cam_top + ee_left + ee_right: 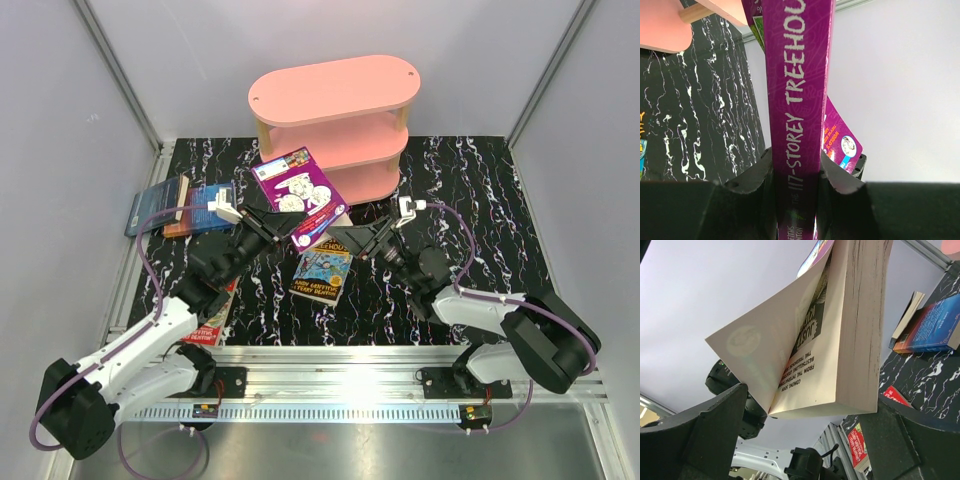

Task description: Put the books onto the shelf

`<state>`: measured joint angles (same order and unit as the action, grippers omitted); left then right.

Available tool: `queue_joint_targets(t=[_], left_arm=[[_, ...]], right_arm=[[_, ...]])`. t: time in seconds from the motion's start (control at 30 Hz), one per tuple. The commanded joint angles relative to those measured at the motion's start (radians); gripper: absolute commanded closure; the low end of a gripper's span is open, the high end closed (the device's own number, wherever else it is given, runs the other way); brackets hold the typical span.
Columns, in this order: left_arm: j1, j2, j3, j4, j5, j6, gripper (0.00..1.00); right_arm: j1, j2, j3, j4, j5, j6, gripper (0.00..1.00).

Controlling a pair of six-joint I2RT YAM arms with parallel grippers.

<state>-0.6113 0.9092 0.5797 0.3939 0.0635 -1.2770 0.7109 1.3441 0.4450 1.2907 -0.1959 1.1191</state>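
Purple book [300,192]: raised off the table [470,200] and tilted, cover up. It hangs between the two claws, with the shelf [333,108] just beyond them.
Left claw [796,155]: clamped on the purple book's spine. Both black fingers [750,177] press its sides, and the title runs up and away from the claw.
Right claw [810,395]: jaws spread wide, with the book's page edge standing between them. The finger on the right of the view [900,440] is very close to the page block, but I cannot tell whether it touches.
Right wrist view only: the loose cover has peeled off the pages and sags toward the other finger, baring a printed inner page.
Overhead view only: the shelf's three pink tiers hold no books.
Arms: both reach forward and inward and meet at the book. The left is stretched out on a diagonal, and the right is folded with its elbow out to the side.
Yellow-teal book [323,272]: flat on the table, on the near side of both claws.
Dark blue books [180,208]: out to the left of the left claw.
Red book [215,322]: partly under the left arm.
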Motion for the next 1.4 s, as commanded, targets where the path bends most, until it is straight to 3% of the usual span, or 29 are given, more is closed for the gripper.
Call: queue_joint_targets(t=[0.0, 0.77, 1.0, 1.1, 1.13, 1.27, 1.37], left_arm=[[-0.007, -0.032, 0.043, 0.097, 0.045, -0.001, 1.0], [0.002, 0.042, 0.071, 0.072, 0.01, -0.015, 1.0], [0.002, 0.059, 0.085, 0.105, 0.056, -0.013, 1.0], [0.002, 0.053, 0.101, 0.059, 0.088, 0.008, 1.0], [0.002, 0.046, 0.1, 0.051, 0.099, 0.01, 1.0], [0.001, 0.013, 0.077, 0.008, 0.085, 0.021, 1.0], [-0.002, -0.006, 0.062, -0.018, 0.065, 0.041, 0.98]], right_arm=[[-0.01, -0.014, 0.021, 0.259, -0.013, 0.007, 0.06], [-0.008, -0.141, -0.068, 0.26, -0.013, -0.031, 0.08], [-0.01, -0.089, -0.022, 0.23, -0.005, -0.034, 0.09], [-0.01, -0.048, 0.0, 0.2, 0.012, -0.05, 0.15], [-0.01, -0.037, 0.0, 0.208, 0.033, -0.048, 0.28], [-0.028, -0.003, 0.023, 0.21, 0.042, -0.041, 0.59], [-0.051, -0.01, 0.052, 0.17, 0.042, -0.048, 0.63]])
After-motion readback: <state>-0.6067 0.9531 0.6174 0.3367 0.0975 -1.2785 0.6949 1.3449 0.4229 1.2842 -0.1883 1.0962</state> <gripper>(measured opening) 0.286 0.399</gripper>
